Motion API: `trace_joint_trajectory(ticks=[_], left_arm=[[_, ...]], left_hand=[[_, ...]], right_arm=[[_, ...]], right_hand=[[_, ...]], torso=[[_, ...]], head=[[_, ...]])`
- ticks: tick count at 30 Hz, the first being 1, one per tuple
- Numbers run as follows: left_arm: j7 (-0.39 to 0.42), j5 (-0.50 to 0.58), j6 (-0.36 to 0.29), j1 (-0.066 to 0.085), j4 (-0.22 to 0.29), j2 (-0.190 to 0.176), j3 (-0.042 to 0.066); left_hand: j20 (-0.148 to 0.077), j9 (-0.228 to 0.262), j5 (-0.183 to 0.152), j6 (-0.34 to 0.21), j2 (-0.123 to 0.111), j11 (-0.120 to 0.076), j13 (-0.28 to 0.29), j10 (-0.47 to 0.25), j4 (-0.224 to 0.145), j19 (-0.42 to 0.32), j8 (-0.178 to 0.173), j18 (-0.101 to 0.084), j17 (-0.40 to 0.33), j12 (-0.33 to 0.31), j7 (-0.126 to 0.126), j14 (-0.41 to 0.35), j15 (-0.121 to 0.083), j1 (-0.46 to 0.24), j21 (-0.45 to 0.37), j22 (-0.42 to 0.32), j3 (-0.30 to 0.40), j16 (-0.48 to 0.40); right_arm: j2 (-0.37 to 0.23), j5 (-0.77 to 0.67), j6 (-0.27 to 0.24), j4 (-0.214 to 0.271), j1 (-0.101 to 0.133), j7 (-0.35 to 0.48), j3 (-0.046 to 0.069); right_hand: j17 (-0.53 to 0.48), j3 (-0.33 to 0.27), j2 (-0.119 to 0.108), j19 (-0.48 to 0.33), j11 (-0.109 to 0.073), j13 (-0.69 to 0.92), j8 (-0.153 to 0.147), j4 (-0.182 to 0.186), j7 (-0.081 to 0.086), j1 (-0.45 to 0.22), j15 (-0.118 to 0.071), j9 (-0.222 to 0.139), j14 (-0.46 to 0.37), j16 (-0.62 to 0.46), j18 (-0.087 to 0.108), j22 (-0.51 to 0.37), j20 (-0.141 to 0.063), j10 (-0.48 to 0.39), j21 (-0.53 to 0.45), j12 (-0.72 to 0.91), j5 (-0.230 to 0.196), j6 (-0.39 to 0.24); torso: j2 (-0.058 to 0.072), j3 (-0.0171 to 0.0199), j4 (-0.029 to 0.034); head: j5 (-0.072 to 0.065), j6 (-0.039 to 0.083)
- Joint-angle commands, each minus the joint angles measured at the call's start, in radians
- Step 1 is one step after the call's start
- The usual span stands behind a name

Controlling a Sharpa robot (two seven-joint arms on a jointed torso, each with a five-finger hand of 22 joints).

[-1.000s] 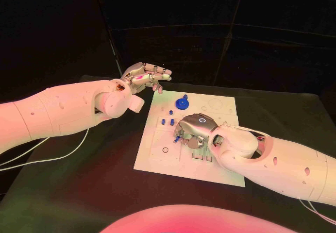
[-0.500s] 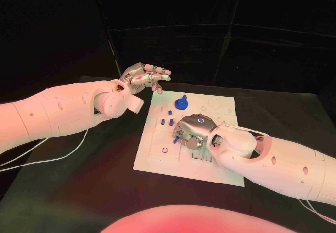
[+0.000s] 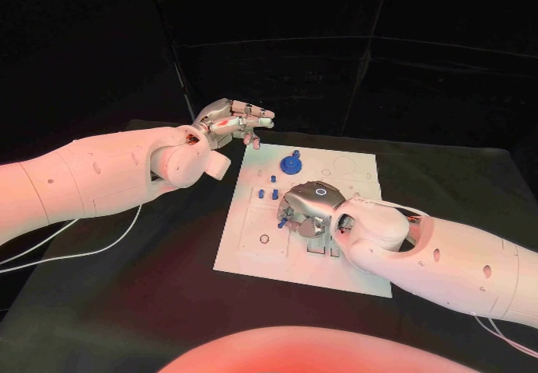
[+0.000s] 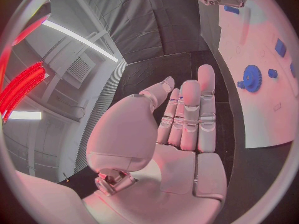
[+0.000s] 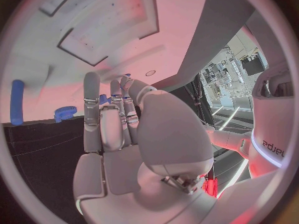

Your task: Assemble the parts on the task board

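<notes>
The white task board (image 3: 253, 250) lies in the middle of the black table. A blue gear (image 3: 291, 165) stands near its far edge, with small blue parts (image 3: 269, 193) just in front of it. My right hand (image 3: 309, 208) is bent down over the board's middle. It pinches a small blue part (image 3: 281, 223) at its fingertips. In the right wrist view this part (image 5: 126, 76) shows at the thumb's tip, with the gear (image 5: 64, 113) and a blue peg (image 5: 17, 102) beyond. My left hand (image 3: 233, 120) hangs raised beyond the board's far left corner, fingers apart, holding nothing.
The board (image 4: 264, 109) has several recessed slots and holes around my right hand. Black table (image 3: 134, 295) surrounds the board on all sides. A white cable (image 3: 68, 245) trails from my left arm over the table's left part.
My right hand has stayed still over the board's middle. The left hand stays raised in the same place.
</notes>
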Motion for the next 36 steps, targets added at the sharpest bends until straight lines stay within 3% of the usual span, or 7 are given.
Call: trace_joint_trajectory(ticks=[1, 36], left_arm=[[0.002, -0.003, 0.014, 0.001, 0.000, 0.000, 0.000], [-0.008, -0.003, 0.022, 0.001, -0.004, 0.004, 0.000]], left_hand=[[0.000, -0.001, -0.002, -0.008, 0.002, 0.000, 0.001, -0.010, 0.000, -0.007, -0.007, 0.012, -0.001, 0.007, 0.000, -0.008, 0.001, 0.006, -0.005, -0.001, -0.007, -0.006], [0.001, -0.001, -0.002, -0.009, 0.002, 0.001, 0.001, -0.012, 0.000, -0.008, -0.007, 0.012, -0.004, 0.009, 0.001, -0.010, 0.002, 0.006, -0.006, -0.002, -0.009, -0.007]], right_arm=[[0.003, -0.020, 0.021, -0.002, 0.001, -0.014, -0.001], [0.009, 0.033, 0.022, 0.002, 0.001, 0.026, -0.001]], right_hand=[[-0.001, 0.004, 0.000, -0.001, -0.003, -0.001, 0.002, 0.000, 0.001, -0.012, -0.005, 0.001, 0.039, 0.004, 0.014, 0.001, -0.002, 0.007, 0.003, -0.003, -0.003, 0.006], [0.000, 0.003, 0.000, -0.001, -0.003, -0.002, 0.002, 0.002, 0.000, -0.022, -0.005, 0.001, 0.039, 0.005, 0.014, 0.001, -0.002, 0.008, 0.002, -0.005, -0.003, 0.007]], torso=[[0.000, -0.0002, 0.0004], [0.000, 0.0001, 0.0000]], head=[[0.000, 0.000], [0.001, -0.003]])
